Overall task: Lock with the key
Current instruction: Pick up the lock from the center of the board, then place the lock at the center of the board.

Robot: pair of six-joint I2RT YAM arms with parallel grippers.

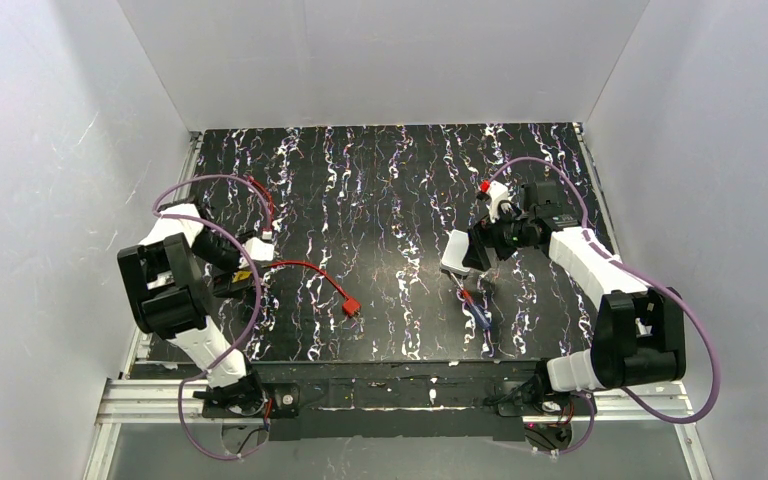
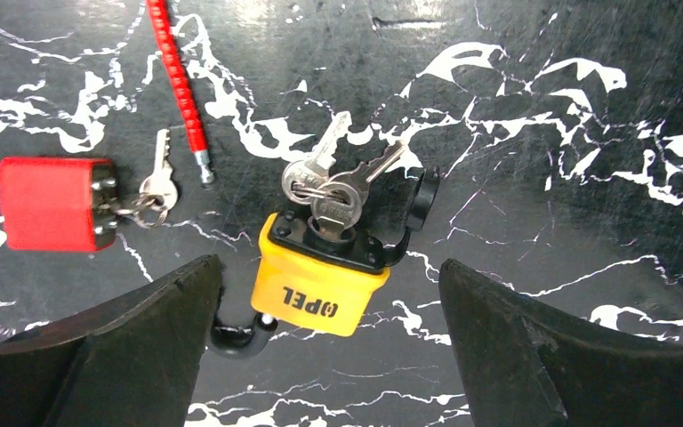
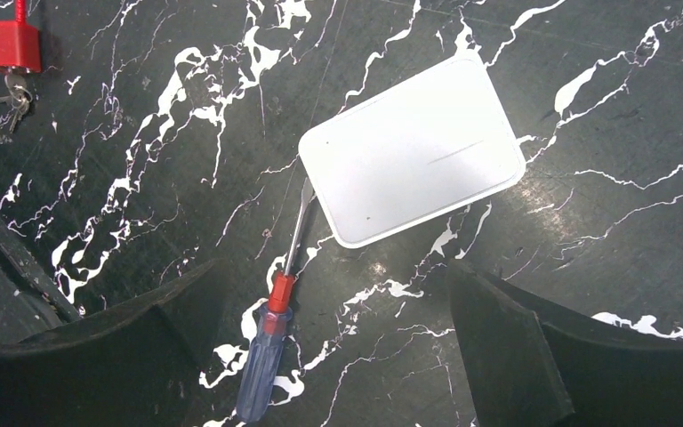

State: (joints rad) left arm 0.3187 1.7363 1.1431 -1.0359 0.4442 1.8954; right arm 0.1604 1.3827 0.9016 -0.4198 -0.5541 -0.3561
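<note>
Hovering over the yellow padlock (image 2: 318, 298), the left gripper (image 2: 327, 267) has its fingers (image 2: 124, 347) spread wide and grips nothing; the padlock lies near the left edge of the table (image 2: 542, 133), with a key (image 2: 333, 212) set in its keyhole and two others linked to it. The right gripper (image 3: 335, 271) is also wide open and empty, above a white box (image 3: 413, 147) and a screwdriver (image 3: 262, 356) on the right half of the table.

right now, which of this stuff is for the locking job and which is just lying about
For the job:
- yellow padlock
- key bunch, one key in the padlock

Lying about:
- screwdriver
- white box
- red cable lock with its own key, probably spare
</note>
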